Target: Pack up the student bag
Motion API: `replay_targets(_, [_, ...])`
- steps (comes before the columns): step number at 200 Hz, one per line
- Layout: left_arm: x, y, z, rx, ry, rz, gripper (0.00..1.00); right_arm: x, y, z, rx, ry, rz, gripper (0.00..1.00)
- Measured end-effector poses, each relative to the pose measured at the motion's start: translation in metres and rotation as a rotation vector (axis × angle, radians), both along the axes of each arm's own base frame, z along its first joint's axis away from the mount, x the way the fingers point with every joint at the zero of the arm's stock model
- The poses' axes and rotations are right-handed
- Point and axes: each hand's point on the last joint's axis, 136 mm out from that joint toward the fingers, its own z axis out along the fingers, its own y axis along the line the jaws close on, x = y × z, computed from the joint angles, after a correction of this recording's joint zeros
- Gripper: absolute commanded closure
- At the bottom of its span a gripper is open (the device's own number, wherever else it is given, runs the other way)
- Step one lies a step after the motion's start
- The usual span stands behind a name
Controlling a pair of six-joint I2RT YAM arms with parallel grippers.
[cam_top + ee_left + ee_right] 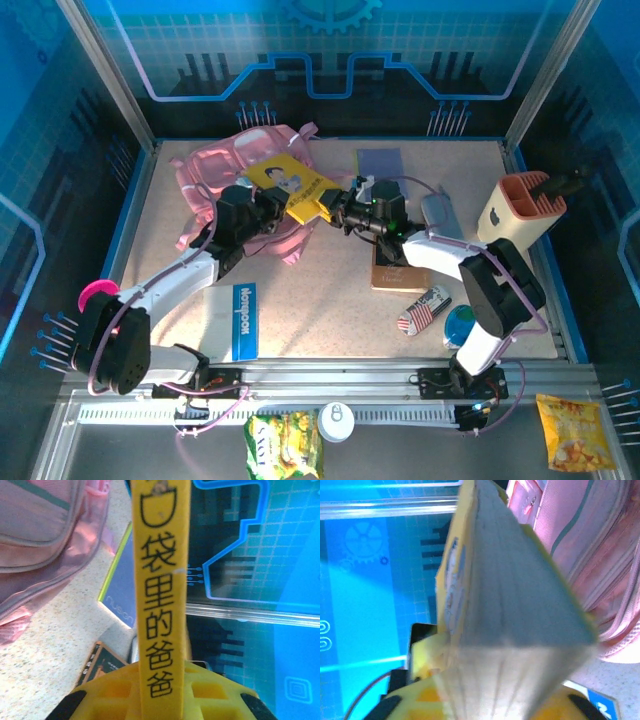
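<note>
The large soft pink fabric student bag [215, 168] lies at the far left of the speckled pale surface [320, 300], and a yellow paperback book with black Chinese characters on its spine [290, 183] is held just over its right side. Both arms meet at this book. The left jaws pinch it at the spine, and the right jaws pinch an adjoining side, where the grey page edges show; in the right wrist view the page block goes down between the two yellow fingers. Whether the book touches the bag I cannot tell. I judge that two grips are used for control: one pair of jaws alone would let a flat book swing, while two keep it steady.
</note>
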Motion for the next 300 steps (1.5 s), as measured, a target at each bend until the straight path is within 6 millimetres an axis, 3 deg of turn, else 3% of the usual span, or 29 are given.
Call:
replay_targets(25, [-0.008,0.003,-0.015,0.078,0.044,-0.017,0.43,-0.002,-0.009,-0.001,-0.056,-0.014,-0.005,0.92])
replay_targets(66, [-0.02,0.026,-0.045,0.352,0.104,-0.029,0.24,-0.001,-0.04,-0.016,-0.206,-0.009,-0.064,0.93])
replay_targets(109, [-0.013,0.032,-0.072,0.616,0.129,-0.145,0.21,-0.003,-0.075,-0.018,-0.327,-0.034,-0.123,0.93])
replay_targets(179, [0.01,-0.003,-0.124,0.737,0.163,-0.416,0.25,-0.005,-0.113,-0.024,-0.424,-0.031,-0.192,0.92])
replay_targets(207, [0.001,-0.017,-0.139,0.746,0.191,-0.472,0.25,-0.008,-0.127,-0.029,-0.451,-0.02,-0.216,0.92])
replay_targets(244, [-0.013,-0.045,-0.14,0.717,0.179,-0.521,0.26,-0.014,-0.142,-0.041,-0.492,0.016,-0.239,0.92])
replay_targets(279, [-0.039,-0.083,-0.145,0.702,0.173,-0.62,0.27,-0.015,-0.152,-0.044,-0.513,0.032,-0.262,0.92])
replay_targets(300, [-0.048,-0.092,-0.143,0.715,0.18,-0.659,0.26,-0.016,-0.156,-0.041,-0.515,0.031,-0.271,0.92])
